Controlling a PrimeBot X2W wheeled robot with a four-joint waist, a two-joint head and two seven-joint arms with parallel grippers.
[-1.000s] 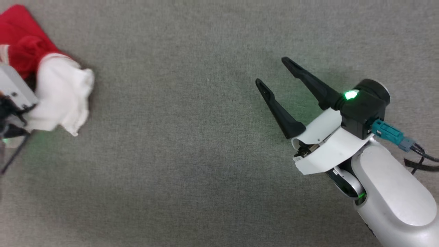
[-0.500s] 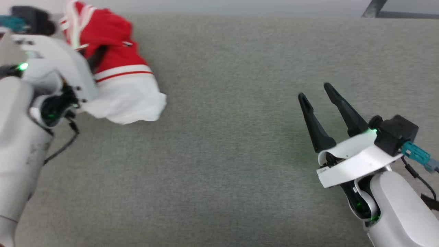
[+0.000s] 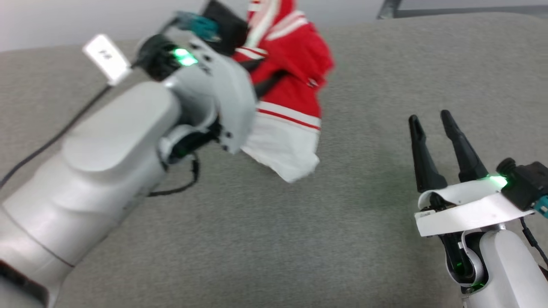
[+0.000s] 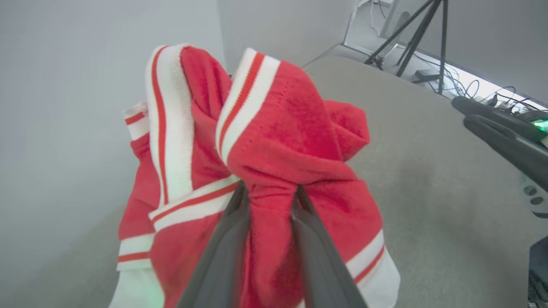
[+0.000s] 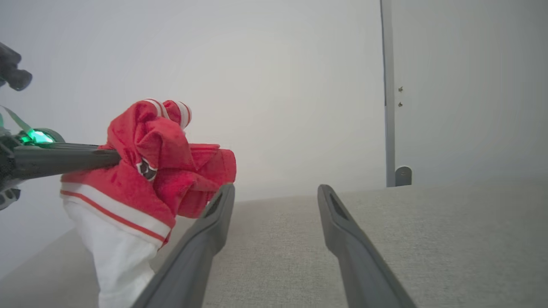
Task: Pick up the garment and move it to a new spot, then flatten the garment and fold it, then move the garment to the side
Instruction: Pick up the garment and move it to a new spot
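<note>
Fingers [image 4: 222, 252] of the left gripper [image 4: 267, 196] pinch the bunched, dangling garment [image 4: 295, 137].
Right gripper [image 3: 428, 117] gapes empty, garment left of its fingers [image 5: 201, 248].

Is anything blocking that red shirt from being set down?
Nothing visible does. The left hand grips the garment bunched up over the grey surface; the open right hand is well off to its side.

- My left claw [image 4: 269, 191] is over the far middle of the desk [image 3: 299, 239], with the garment [image 3: 295, 81] pinched between its fingers and hanging below it.
- The garment's lowest fold seems just above the desk; I can't tell if it touches.
- My right claw [image 3: 429, 117] is at the near right, fingers spread, well apart from the garment.
- A tripod [image 4: 411, 38] stands beyond the desk's far edge.
</note>
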